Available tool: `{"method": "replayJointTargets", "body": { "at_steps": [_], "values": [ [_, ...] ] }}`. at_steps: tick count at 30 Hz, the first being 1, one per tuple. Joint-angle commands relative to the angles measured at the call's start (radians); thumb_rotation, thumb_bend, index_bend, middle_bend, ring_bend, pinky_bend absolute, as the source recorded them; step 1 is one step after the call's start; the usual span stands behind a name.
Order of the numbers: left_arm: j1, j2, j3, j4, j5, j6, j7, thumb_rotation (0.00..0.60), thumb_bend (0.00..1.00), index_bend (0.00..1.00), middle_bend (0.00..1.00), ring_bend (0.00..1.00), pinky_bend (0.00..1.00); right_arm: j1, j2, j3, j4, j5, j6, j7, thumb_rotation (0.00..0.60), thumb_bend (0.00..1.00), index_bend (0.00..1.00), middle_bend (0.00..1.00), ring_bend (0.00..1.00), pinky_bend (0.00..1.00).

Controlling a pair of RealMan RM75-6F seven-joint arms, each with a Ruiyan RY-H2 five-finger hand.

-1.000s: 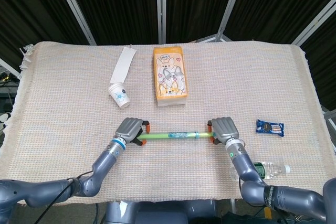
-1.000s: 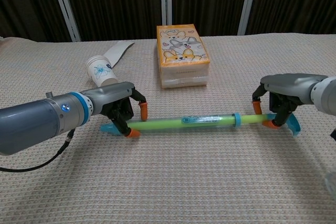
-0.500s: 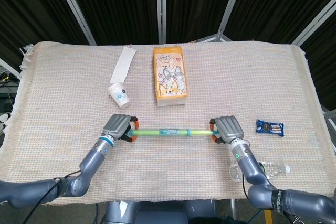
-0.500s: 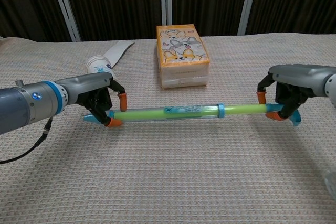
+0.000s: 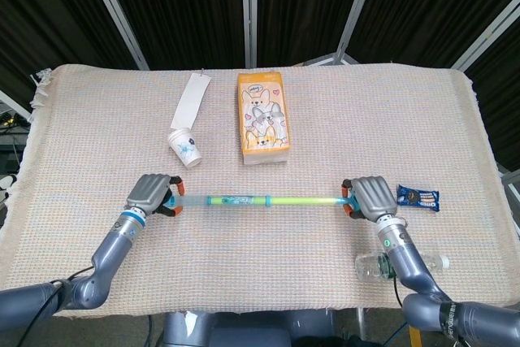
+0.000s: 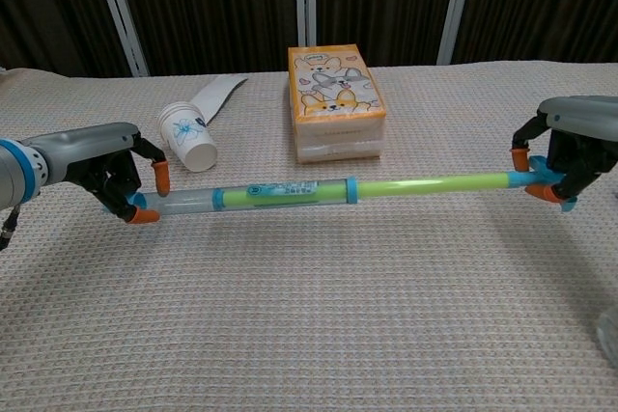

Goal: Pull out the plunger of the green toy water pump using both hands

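Note:
The toy water pump [image 5: 236, 199] [image 6: 261, 195] lies stretched across the table front, a clear barrel with blue rings. Its green plunger rod [image 5: 305, 199] [image 6: 430, 183] sticks far out of the barrel to the right. My left hand [image 5: 151, 193] [image 6: 114, 173] grips the barrel's left end, orange fingertips curled around it. My right hand [image 5: 370, 197] [image 6: 568, 150] grips the blue handle at the rod's right end. Both hands hold the pump just above the cloth.
A paper cup [image 5: 184, 148] [image 6: 186, 137] lies behind the barrel's left part, with a white paper strip [image 5: 191, 101] beyond it. A tissue box [image 5: 263, 118] [image 6: 334, 101] stands at centre back. A snack packet [image 5: 418, 197] and a water bottle [image 5: 410, 263] lie near my right arm.
Both hands have moved apart, left going left and right going right. The green rod has slid far out of the barrel, so the pump is much longer.

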Motion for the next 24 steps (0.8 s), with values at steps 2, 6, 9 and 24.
{"method": "replayJointTargets", "body": {
  "at_steps": [2,6,9,24],
  "values": [
    [0.012,0.016,0.006,0.012,0.010,0.000,-0.022,0.600,0.53,0.77,0.94,0.85,1.00,-0.011,0.015,0.003,0.003,-0.016,0.015,0.012,0.600,0.51,0.68,1.00,1.00,1.00],
    [0.023,0.029,0.012,0.027,0.015,-0.001,-0.041,0.600,0.53,0.77,0.94,0.85,1.00,-0.018,0.029,0.010,0.013,-0.020,0.023,0.019,0.600,0.51,0.69,1.00,1.00,1.00],
    [0.031,0.041,0.017,0.042,0.021,-0.006,-0.058,0.600,0.53,0.77,0.94,0.85,1.00,-0.024,0.043,0.014,0.019,-0.020,0.026,0.025,0.600,0.51,0.69,1.00,1.00,1.00],
    [0.058,0.071,0.024,0.099,0.054,-0.037,-0.141,0.600,0.53,0.77,0.94,0.85,1.00,-0.040,0.078,0.030,0.020,-0.028,0.028,0.045,0.600,0.51,0.70,1.00,1.00,1.00]
  ]
}}
